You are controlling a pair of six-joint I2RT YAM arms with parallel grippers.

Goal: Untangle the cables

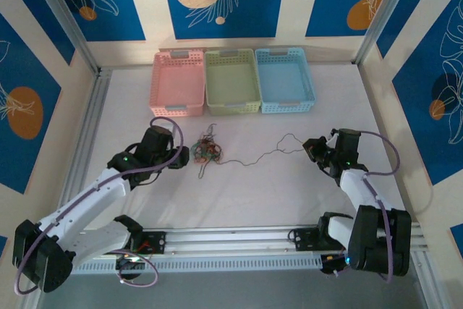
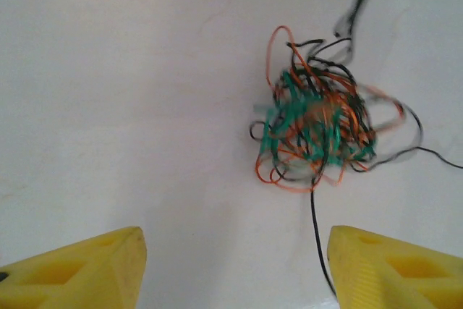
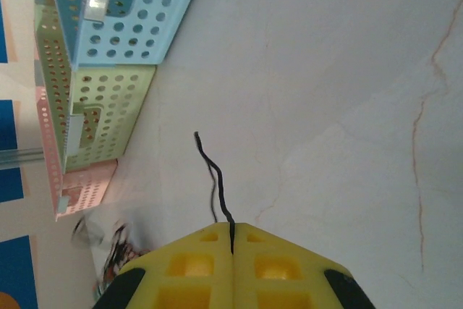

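Observation:
The cables form a small tangle [image 1: 207, 153] of black, green and orange wire on the white table, left of centre. My left gripper [image 1: 187, 157] sits just left of it. In the left wrist view the tangle [image 2: 318, 124] lies ahead of the left gripper [image 2: 235, 269], which is open with nothing between its yellow fingers [image 2: 87, 269]. One black strand [image 2: 317, 229] trails from the tangle past the inside of the right finger. A long black wire [image 1: 264, 153] stretches from the tangle to my right gripper [image 1: 309, 147]. The right gripper [image 3: 232, 233] is shut on that black wire, whose free end [image 3: 212, 168] pokes out beyond the tips.
Three perforated baskets stand in a row at the back: pink [image 1: 177, 81], green [image 1: 231, 81], blue [image 1: 284, 79]. They also line the left edge of the right wrist view, with the blue basket [image 3: 130, 12] uppermost. Metal frame rails run along the table's sides [image 1: 90, 128].

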